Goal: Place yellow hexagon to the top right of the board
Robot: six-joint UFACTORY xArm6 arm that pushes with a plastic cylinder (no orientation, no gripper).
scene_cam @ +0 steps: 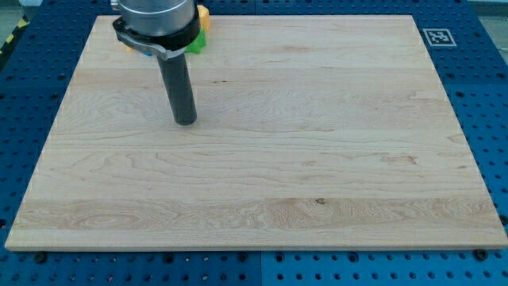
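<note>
My tip [185,121] rests on the wooden board [317,159] in its upper left part. Behind the arm's round head, at the board's top edge, a yellow block [203,14] and a green block [198,41] peek out; another bit of yellow shows at the head's left side [125,42]. The arm hides most of them, so their shapes cannot be made out. My tip stands well below these blocks, apart from them.
A black-and-white marker tag [437,36] sits at the board's top right corner. A blue perforated table [492,95] surrounds the board.
</note>
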